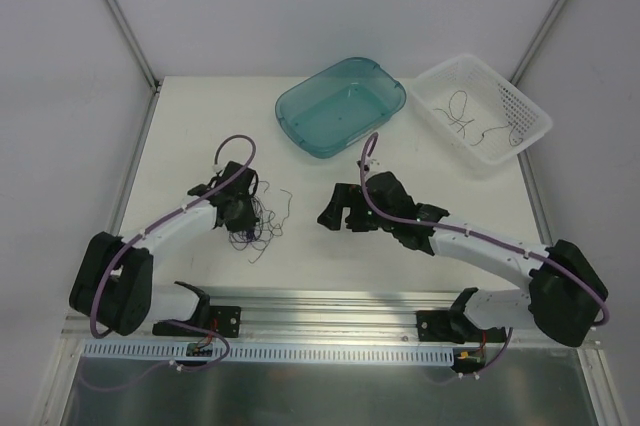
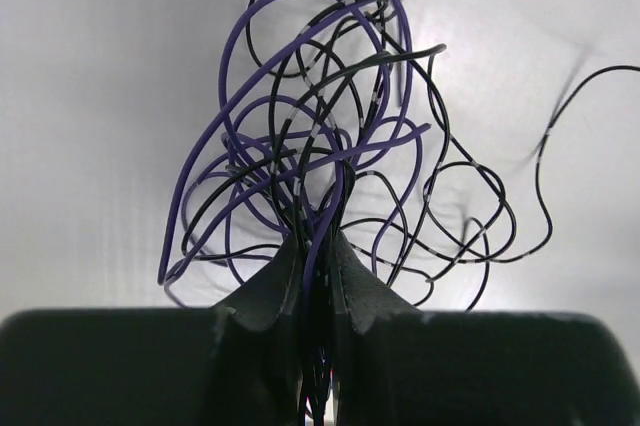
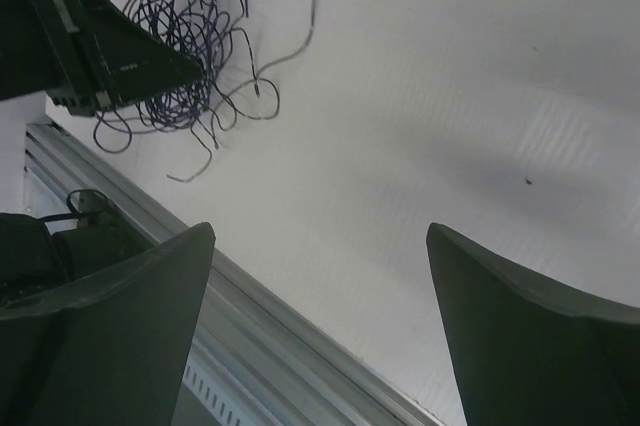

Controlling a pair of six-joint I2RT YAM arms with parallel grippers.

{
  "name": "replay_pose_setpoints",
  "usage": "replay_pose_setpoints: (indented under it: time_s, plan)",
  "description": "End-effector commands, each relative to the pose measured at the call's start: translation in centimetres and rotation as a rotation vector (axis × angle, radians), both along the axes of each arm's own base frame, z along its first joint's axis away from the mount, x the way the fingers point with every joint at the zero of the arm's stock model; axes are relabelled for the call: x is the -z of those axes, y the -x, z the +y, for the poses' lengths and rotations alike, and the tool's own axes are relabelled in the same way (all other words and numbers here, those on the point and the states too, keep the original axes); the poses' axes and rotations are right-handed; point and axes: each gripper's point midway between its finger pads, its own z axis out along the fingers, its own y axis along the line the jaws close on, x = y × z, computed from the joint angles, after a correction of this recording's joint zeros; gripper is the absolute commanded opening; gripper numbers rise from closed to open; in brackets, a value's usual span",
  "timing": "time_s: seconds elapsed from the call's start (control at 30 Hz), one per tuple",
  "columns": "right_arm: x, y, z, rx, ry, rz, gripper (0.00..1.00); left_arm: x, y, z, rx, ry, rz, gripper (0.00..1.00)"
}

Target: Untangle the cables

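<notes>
Pinches the cables [image 2: 320, 146] with the left gripper [image 2: 318, 246], fingers [image 2: 270, 286] pressed together on a few strands at the root of the bunch. Holds the right gripper [image 3: 320, 231] released, fingers [image 3: 150, 286] wide apart over bare table [image 1: 180, 146], nothing between them.

Finds the bunch on the left half of the white table, at the tip of the left gripper [image 1: 243, 218], well apart from the right gripper [image 1: 335, 211] and short of the metal rail [image 1: 330, 306] along the near edge.

Fans out from the pinch away from the wrist in overlapping loops, rounded overall, with no clear long axis. Sends single tails out of the cables [image 1: 255, 226]: one curling toward the right arm, one toward the near edge.

Shows thin, wiry, springy strands, some purple, some black with small pale marks at intervals. Reads as one loose dark knot from the right wrist [image 3: 185, 46].

Places more loose strands [image 1: 470, 116], separate and curly, inside the white basket [image 1: 520, 106] at the far right, beside a teal tub [image 1: 283, 111].
</notes>
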Motion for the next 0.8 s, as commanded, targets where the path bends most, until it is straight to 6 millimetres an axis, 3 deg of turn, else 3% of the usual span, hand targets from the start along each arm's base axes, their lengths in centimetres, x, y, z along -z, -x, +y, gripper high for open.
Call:
replay_pose_setpoints:
  time_s: [0.0, 0.07, 0.1, 0.2, 0.33, 0.77]
  plan:
    - [-2.8, -1.3, 4.5, -0.013, -0.185, -0.015, 0.91, -2.1, 0.7, -3.0, -0.01, 0.169, -0.053, 0.0]
    - [-3.5, -1.6, 6.1, -0.04, -0.225, -0.014, 0.91, -2.8, 1.3, -3.6, -0.006, 0.219, -0.076, 0.0]
    - [-2.5, -1.6, 6.9, -0.047, -0.215, 0.007, 0.9, -3.1, 1.5, -3.9, -0.018, 0.237, -0.083, 0.0]
    - [-2.2, -1.7, 8.4, -0.042, -0.229, 0.044, 0.89, -3.6, 2.0, -4.4, -0.022, 0.281, -0.103, 0.0]
    - [0.9, -1.9, 9.3, 0.012, -0.244, 0.145, 0.86, -3.5, 2.4, -4.5, -0.041, 0.305, -0.112, 0.0]
    - [4.3, -3.5, 10.9, 0.156, -0.288, 0.238, 0.65, -3.9, 2.7, -5.2, -0.053, 0.372, -0.125, 0.0]
